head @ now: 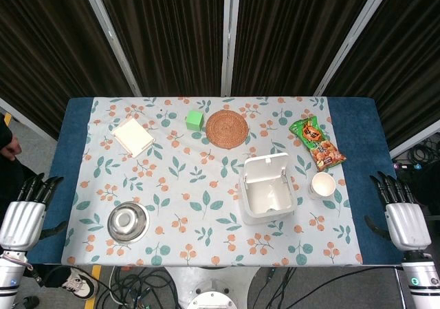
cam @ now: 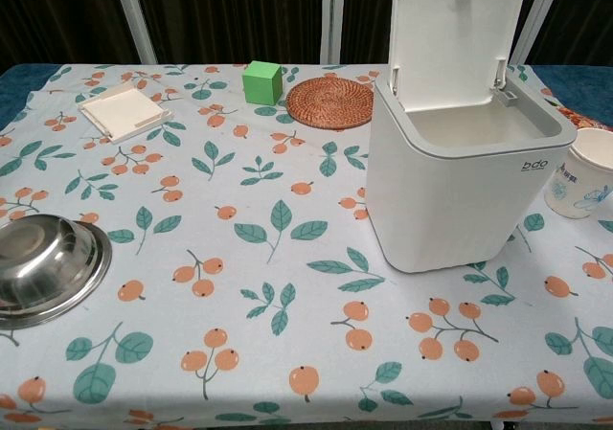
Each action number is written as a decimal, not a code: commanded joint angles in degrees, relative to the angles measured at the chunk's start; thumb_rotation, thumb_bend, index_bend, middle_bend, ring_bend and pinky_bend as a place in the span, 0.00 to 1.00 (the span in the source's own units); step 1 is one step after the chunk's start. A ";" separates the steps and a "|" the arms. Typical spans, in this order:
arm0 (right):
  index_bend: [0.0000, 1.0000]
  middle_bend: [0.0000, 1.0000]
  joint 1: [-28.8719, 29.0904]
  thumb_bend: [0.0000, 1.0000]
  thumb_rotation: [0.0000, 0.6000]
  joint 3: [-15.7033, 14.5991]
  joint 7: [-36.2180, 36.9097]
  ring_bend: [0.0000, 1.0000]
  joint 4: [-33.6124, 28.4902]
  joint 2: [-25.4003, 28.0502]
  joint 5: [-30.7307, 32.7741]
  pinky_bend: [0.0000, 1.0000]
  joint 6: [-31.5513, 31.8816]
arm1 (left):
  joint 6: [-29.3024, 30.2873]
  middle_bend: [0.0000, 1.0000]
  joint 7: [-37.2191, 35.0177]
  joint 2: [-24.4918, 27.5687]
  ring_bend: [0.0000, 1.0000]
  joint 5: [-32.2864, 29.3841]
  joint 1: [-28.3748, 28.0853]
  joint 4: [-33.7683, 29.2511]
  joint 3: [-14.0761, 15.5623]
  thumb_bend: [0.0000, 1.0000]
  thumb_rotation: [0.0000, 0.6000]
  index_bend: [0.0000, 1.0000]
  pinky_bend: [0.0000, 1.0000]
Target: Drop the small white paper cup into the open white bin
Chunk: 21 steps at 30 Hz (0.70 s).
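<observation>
Only the head view shows the left hand (head: 23,219) and right hand (head: 404,219), fingers spread, empty; cup (head: 322,184) beside bin (head: 267,188).

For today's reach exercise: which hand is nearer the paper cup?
Right. The right hand sits at the table edge just beyond the cup; the left hand is across the table.

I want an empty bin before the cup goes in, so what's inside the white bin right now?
In the head view the white bin shows only bare white walls and floor, nothing in it. The chest view hides its bottom behind the front wall. The paper cup stands outside, beside it.
</observation>
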 commanded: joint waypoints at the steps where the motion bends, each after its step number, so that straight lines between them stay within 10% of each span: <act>1: 0.00 0.00 0.06 0.19 1.00 -0.11 -0.20 0.00 0.13 -0.18 0.40 0.00 -0.52 | -0.02 0.15 -0.10 0.07 0.04 -0.11 0.07 0.02 0.02 0.03 1.00 0.13 0.10; 21: 0.00 0.00 8.24 0.18 1.00 2.82 -7.07 0.00 0.10 -2.59 4.38 0.00 -12.48 | -0.37 0.15 -1.99 -1.75 0.04 0.33 0.08 3.15 0.58 0.03 1.00 0.13 0.10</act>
